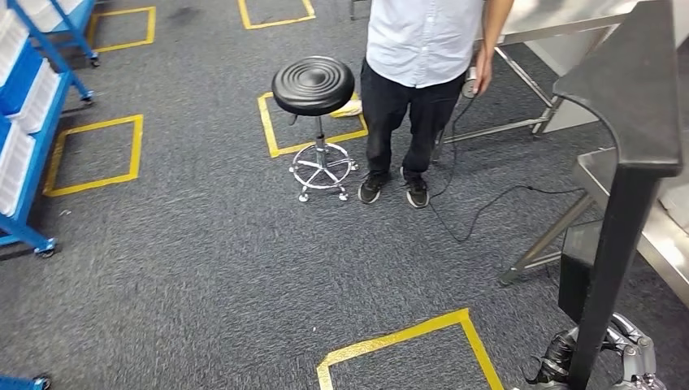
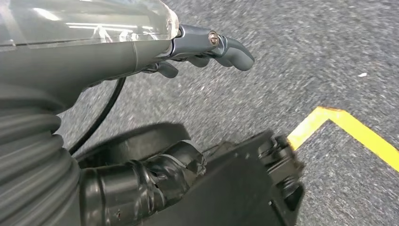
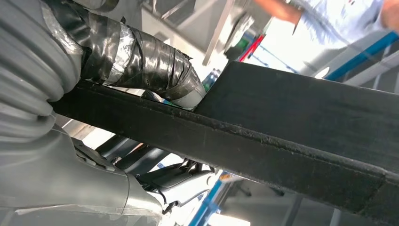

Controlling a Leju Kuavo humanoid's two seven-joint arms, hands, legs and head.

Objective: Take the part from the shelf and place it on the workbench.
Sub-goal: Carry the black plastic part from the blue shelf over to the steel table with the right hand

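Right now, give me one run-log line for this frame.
right hand: holds black part | left hand: holds nothing | person: by stool | workbench: on the right

Ahead of me a person (image 1: pixel 422 81) stands on the floor, with a stool (image 1: pixel 314 89) just to their right. A shelf rack (image 1: pixel 28 122) runs along my far left. A workbench (image 1: pixel 650 236) stands on my right. The part (image 1: pixel 630 122) rises at my lower right, held in my right hand (image 1: pixel 597 357). My left hand (image 2: pixel 207 47) hangs above the floor.
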